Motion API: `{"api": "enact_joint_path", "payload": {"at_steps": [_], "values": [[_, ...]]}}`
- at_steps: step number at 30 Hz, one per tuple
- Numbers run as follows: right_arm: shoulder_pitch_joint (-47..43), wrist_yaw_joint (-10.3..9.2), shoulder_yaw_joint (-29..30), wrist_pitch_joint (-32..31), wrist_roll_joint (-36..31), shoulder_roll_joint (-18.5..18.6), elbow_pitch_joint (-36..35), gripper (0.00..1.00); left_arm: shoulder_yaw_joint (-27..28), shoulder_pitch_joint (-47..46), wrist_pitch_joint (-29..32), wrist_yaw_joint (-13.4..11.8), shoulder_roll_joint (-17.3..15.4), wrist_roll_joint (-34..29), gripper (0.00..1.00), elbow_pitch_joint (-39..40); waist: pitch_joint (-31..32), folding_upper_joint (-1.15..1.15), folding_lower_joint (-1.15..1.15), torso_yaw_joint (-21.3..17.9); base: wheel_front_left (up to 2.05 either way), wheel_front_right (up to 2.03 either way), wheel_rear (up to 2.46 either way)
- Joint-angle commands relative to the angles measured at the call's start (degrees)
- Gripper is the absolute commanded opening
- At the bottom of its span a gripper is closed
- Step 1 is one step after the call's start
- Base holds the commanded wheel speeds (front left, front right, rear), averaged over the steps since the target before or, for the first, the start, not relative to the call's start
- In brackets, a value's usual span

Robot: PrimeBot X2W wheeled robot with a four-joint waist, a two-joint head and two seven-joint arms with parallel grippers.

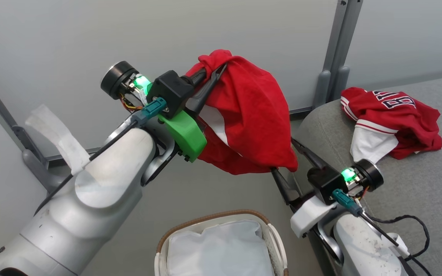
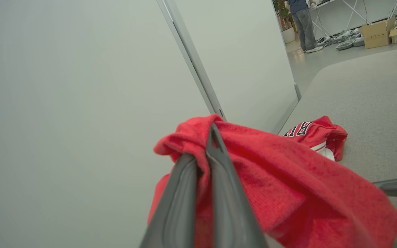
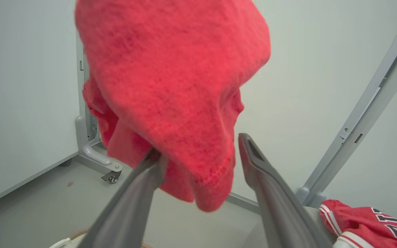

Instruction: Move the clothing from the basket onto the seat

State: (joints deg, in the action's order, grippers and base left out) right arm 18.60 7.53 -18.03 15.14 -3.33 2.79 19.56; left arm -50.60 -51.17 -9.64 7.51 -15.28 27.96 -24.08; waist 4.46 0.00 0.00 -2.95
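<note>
My left gripper is shut on the top bunch of the plain red shirt, holding it up in the air above the basket and to the left of the seat. In the left wrist view its fingers press together on the cloth. My right gripper is open at the shirt's lower hem; in the right wrist view the hem hangs between its spread fingers. The lettered jersey lies crumpled on the grey seat. The basket stands below, holding a white liner sheet.
Pale partition panels stand behind, with grey posts and a caster foot on the floor. A person stands far off near cardboard boxes. A black cable loops beside my right forearm.
</note>
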Motion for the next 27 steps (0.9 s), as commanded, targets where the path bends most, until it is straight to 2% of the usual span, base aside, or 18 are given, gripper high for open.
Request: {"api": "enact_joint_path", "payload": {"at_steps": [1, 6, 7, 10, 11, 23, 24, 25, 26, 27], "values": [[1.21, -0.08, -0.29, 0.01, 0.22, 0.20, -0.65, 1.00, -0.49, -0.31, 0.06, -0.04, 0.00, 0.43, 0.00, 0.48, 0.29, 0.00, 0.00, 0.50, 0.00, 0.00, 0.00], [3.64, -0.08, -2.20, 0.01, 0.64, 0.20, -0.48, 1.00, -1.81, 0.87, -0.27, -0.04, 0.19, 1.57, 0.00, 1.12, 0.66, 0.00, 0.00, 1.17, 0.00, 0.00, 0.00], [4.06, -0.08, -2.60, 0.01, 0.68, 0.20, -0.08, 0.49, -1.99, 1.08, -0.32, -0.04, 0.22, 1.65, 0.00, 1.16, 0.69, 0.00, 0.00, 1.25, 0.00, 0.00, 0.00], [5.29, -0.08, -3.29, 0.01, 1.03, 0.21, 1.24, 0.15, -2.51, 1.53, -0.60, -0.04, 0.39, 2.28, 0.00, 1.35, 0.82, 0.00, 0.00, 1.55, 0.00, 0.00, 0.00], [5.53, -0.08, -3.41, 0.01, 1.24, 0.20, 1.51, 0.00, -2.53, 1.65, -0.69, -0.04, 0.37, 2.47, 0.00, 1.37, 0.86, 0.00, 0.00, 1.60, 0.00, 0.00, 0.00], [5.09, -0.08, -2.84, 0.01, 2.49, 0.21, 1.09, 0.00, -1.17, 7.17, -2.85, -1.29, 0.58, 6.29, 0.00, 0.12, 1.07, 0.00, 0.00, 1.30, 0.00, 0.00, 0.00], [4.91, -0.08, -2.29, 0.01, 2.44, 0.21, 0.98, 0.00, -0.77, 8.16, -3.22, -1.58, 0.75, 6.89, 0.15, -0.06, 1.04, 0.00, 0.00, 1.23, 0.00, 0.00, 0.00], [4.78, -0.08, -1.83, 0.01, 2.32, 0.20, 0.92, 0.00, -0.56, 8.86, -3.48, -1.66, 0.88, 7.16, 0.38, -0.18, 1.00, 0.00, 0.00, 1.19, 0.00, 0.00, 0.00], [4.66, -0.08, -1.15, 0.01, 2.06, 0.20, 0.86, 0.00, -0.30, 9.82, -3.82, -1.99, 1.00, 7.68, 0.47, -0.44, 0.94, 0.00, 0.00, 1.14, 0.00, 0.00, 0.00], [4.56, -0.08, -0.64, 0.01, 1.86, 0.20, 0.77, 0.00, -0.09, 10.70, -4.12, -2.16, 1.16, 8.10, 0.80, -0.69, 0.89, 0.00, 0.00, 1.10, 0.00, 0.00, 0.00]]}}
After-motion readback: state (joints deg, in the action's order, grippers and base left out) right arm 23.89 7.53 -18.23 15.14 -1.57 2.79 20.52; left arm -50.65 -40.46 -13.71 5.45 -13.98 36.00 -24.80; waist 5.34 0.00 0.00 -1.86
